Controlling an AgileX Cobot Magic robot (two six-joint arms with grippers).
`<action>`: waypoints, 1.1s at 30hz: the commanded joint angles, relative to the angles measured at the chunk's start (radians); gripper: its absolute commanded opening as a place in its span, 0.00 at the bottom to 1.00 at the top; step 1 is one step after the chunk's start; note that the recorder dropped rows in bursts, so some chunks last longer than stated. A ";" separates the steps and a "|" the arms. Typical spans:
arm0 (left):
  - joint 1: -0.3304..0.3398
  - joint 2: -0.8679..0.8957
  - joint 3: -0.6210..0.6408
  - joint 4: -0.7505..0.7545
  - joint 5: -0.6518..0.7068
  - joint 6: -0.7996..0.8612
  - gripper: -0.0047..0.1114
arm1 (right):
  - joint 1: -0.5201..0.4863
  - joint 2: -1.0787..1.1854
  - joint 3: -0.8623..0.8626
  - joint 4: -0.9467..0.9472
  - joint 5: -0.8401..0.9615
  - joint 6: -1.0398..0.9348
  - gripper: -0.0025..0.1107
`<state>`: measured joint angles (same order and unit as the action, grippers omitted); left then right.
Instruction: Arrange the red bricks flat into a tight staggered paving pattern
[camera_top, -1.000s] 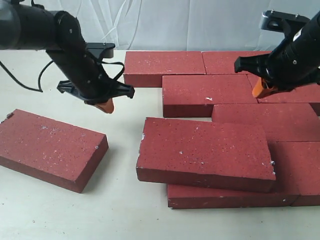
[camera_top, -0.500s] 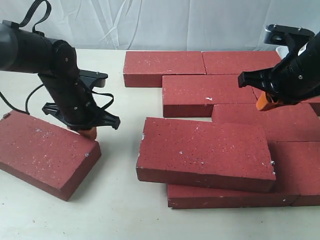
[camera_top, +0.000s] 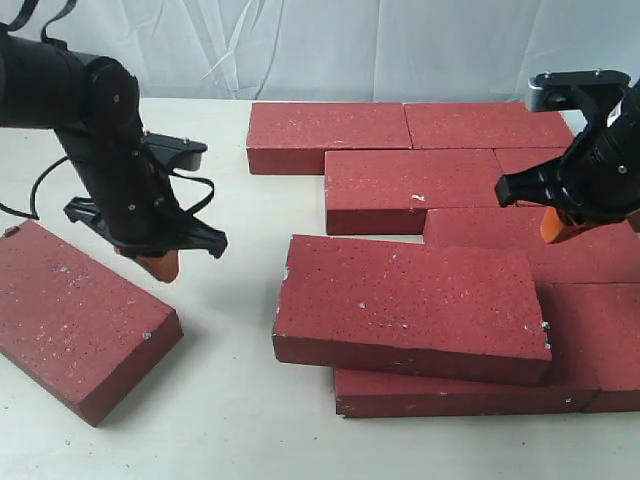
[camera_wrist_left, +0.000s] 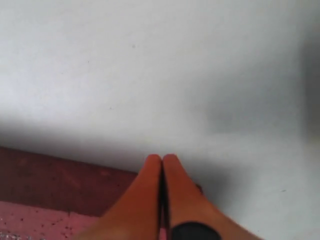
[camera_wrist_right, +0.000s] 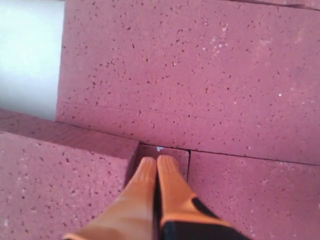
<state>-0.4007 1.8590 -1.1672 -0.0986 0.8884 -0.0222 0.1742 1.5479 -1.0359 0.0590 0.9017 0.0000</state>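
Even soft light — blurry wrist views

Dark-red, white-flecked bricks (camera_top: 410, 305); orange fingers (camera_wrist_left: 142, 197); black arms (camera_top: 105, 165); cream table (camera_top: 250, 430).

Both arms are matte black. The left arm (camera_top: 75, 90) is built from thick cylindrical links, and thin black cables (camera_top: 196, 186) loop just behind the left gripper (camera_top: 158, 266). The right arm (camera_top: 600, 150) carries a black bracket (camera_top: 570, 82) with a pale grey edge behind the right gripper (camera_top: 556, 228). Each gripper ends in smooth, tapered orange fingers (camera_wrist_left: 145, 190). A black insert (camera_wrist_right: 197, 222) sits at the finger base.
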 joint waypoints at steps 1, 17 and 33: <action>-0.002 -0.084 0.000 -0.075 -0.063 0.011 0.04 | 0.000 -0.007 0.005 -0.059 0.046 -0.008 0.01; -0.002 -0.100 0.073 -0.355 -0.110 0.227 0.04 | 0.009 0.075 0.048 -0.028 0.079 0.000 0.01; -0.138 -0.100 0.081 -0.373 -0.132 0.268 0.04 | 0.107 0.075 0.063 0.029 0.043 -0.010 0.01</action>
<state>-0.5285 1.7657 -1.0907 -0.4737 0.7659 0.2433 0.2777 1.6263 -0.9769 0.0718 0.9641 0.0000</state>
